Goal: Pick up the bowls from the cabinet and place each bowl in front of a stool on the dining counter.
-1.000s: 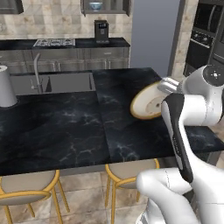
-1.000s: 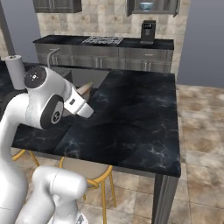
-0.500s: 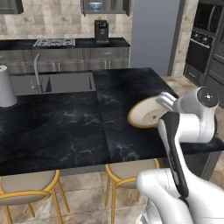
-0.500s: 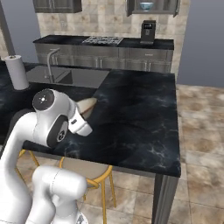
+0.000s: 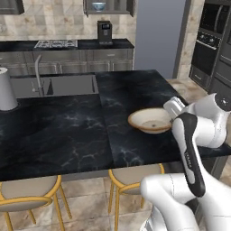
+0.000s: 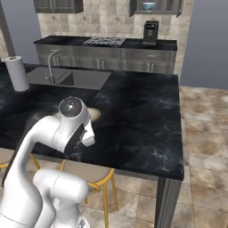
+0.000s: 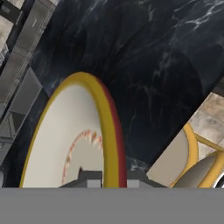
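One cream bowl [image 5: 151, 120] sits clamped by its rim in the gripper [image 7: 109, 177]. Lower it level onto the dining counter [image 5: 67, 131], above the stool [image 5: 131, 176], then release.

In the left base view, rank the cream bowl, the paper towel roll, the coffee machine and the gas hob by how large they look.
1. Cream bowl
2. Paper towel roll, partly cut off by the frame
3. Gas hob
4. Coffee machine

The hob and coffee machine stand far back, so they only look small.

Beige stone tiles covered the wall [image 5: 58, 22] and floor [image 6: 202, 133] around me. A coffee machine [image 5: 104, 32] stood beside the gas hob [image 5: 56, 43]; built-in ovens [image 5: 212, 43] lined my right.
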You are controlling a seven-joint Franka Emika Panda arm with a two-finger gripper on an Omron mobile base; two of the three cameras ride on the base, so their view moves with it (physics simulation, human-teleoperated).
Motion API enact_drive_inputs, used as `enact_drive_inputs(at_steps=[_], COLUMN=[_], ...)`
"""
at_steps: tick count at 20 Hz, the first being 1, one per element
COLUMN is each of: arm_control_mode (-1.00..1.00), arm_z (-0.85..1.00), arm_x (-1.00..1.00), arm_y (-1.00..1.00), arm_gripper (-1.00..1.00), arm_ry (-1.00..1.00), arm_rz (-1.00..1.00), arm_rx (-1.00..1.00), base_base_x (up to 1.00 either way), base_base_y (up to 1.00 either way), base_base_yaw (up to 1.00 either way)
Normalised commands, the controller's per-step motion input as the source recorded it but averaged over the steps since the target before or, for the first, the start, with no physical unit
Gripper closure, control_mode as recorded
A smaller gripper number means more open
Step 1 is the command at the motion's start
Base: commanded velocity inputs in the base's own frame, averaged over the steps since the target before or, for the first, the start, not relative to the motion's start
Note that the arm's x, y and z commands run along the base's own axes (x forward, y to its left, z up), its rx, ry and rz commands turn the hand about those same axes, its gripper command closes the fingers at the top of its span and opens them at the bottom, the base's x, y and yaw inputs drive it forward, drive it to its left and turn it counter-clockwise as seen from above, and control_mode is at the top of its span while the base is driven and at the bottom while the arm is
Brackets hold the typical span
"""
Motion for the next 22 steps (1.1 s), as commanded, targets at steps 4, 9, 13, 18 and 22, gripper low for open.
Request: enact_drive_inputs(at_steps=[4, 9, 13, 18, 22], arm_control_mode=[-1.00, -1.00, -1.00, -1.00, -1.00], arm_z=[-0.04, -0.24, -0.42, -0.46, -0.47], arm_x=[0.05, 0.04, 0.00, 0.04, 0.10], arm_y=[0.00, 0.00, 0.00, 0.00, 0.00], arm_gripper=[1.00, 1.00, 1.00, 1.00, 1.00], arm_ry=[0.04, 0.00, 0.00, 0.00, 0.00], arm_rz=[0.00, 0.00, 0.00, 0.00, 0.00], arm_rx=[0.01, 0.00, 0.00, 0.00, 0.00], base_base_x=[0.00, 0.00, 0.00, 0.00, 0.00], base_base_y=[0.00, 0.00, 0.00, 0.00, 0.00], base_base_yaw=[0.00, 0.00, 0.00, 0.00, 0.00])
